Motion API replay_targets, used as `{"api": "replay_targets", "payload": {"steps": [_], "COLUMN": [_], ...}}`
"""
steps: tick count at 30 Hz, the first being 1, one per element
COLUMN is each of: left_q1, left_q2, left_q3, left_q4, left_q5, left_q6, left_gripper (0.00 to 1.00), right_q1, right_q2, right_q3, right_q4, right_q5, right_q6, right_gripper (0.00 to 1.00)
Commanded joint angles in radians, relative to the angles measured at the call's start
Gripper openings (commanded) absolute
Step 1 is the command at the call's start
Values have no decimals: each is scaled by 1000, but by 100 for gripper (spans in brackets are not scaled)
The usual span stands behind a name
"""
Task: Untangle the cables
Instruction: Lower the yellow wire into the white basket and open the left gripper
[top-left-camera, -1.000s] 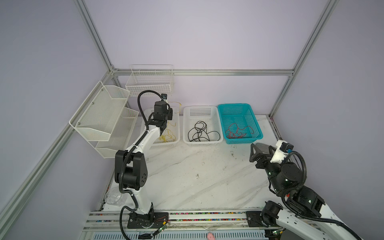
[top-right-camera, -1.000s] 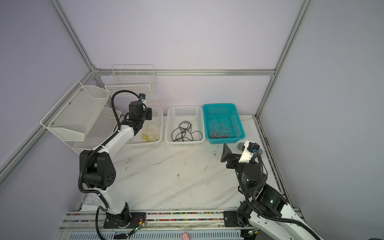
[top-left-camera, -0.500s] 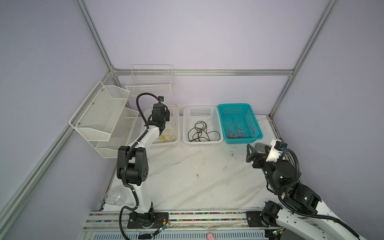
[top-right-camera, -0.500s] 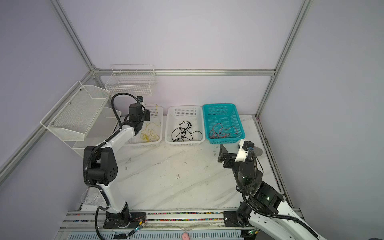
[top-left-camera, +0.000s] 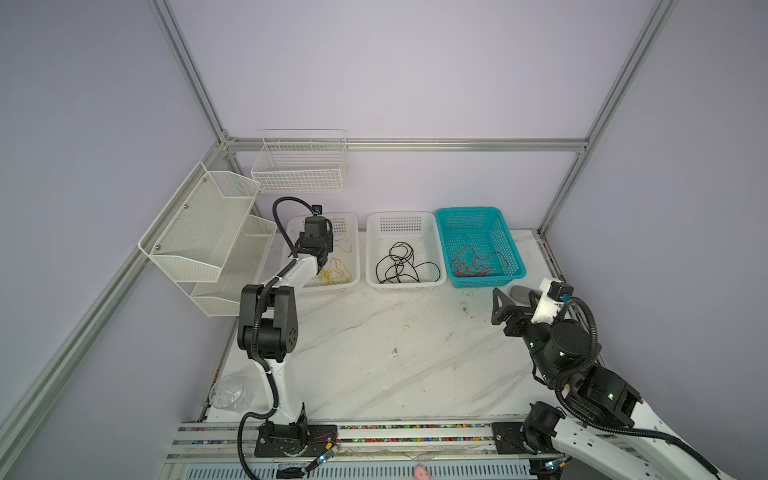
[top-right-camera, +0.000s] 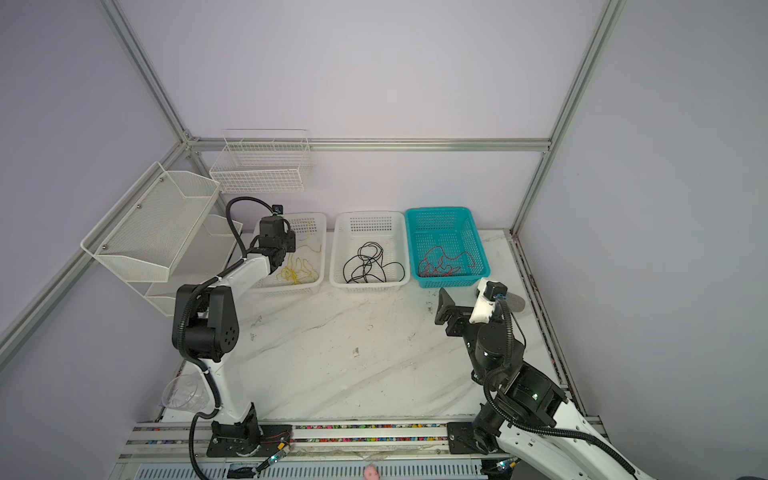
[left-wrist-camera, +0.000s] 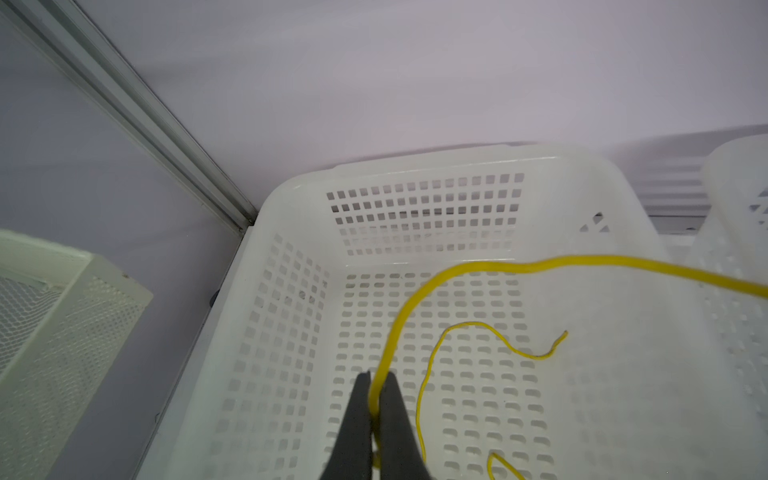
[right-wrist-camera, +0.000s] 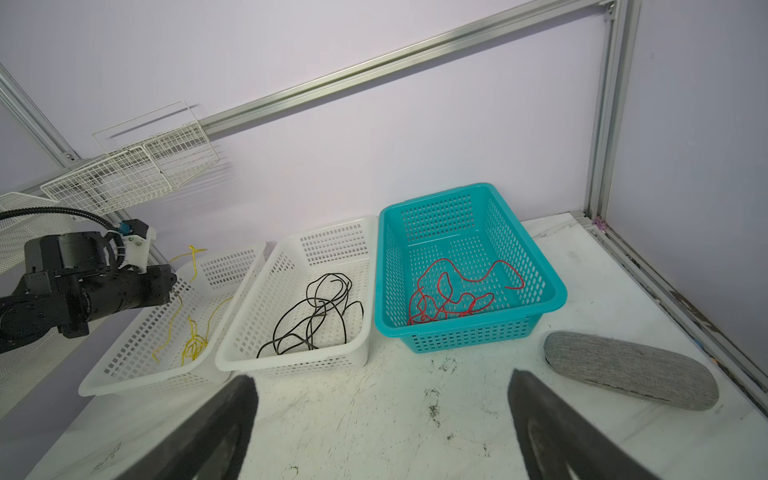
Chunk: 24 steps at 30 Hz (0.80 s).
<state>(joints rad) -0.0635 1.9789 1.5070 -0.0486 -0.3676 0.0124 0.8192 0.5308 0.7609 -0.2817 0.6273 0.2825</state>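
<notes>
Yellow cable (left-wrist-camera: 582, 259) is clamped in the clenched left gripper (left-wrist-camera: 377, 376) over the leftmost white basket (top-left-camera: 332, 289), upper left of centre in both top views. Black cable (top-left-camera: 398, 266) is contained in the middle basket (top-left-camera: 403, 286), red cable (top-left-camera: 465, 271) in the teal basket (top-left-camera: 486, 280). Right gripper (right-wrist-camera: 380, 376) is spread wide, empty.

Legible inscriptions: none. No text, label, brand, number or sign can be read on any object or surface in these views.
</notes>
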Motion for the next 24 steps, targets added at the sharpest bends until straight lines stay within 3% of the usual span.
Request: {"api": "replay_targets", "payload": {"steps": [1, 24], "left_q1": [13, 28], "left_q2": [8, 89], "left_q3": [-25, 68], "left_q4": [-5, -165], "left_q5": [-25, -62], "left_q6": [-3, -38], "left_gripper": [0, 2], "right_q1": [2, 1], "right_q2": [2, -5], "right_q3": [-6, -7], "right_q4": [0, 1], "right_q5": [-5, -9], "right_q6": [-8, -11], "right_gripper": [97, 97]}}
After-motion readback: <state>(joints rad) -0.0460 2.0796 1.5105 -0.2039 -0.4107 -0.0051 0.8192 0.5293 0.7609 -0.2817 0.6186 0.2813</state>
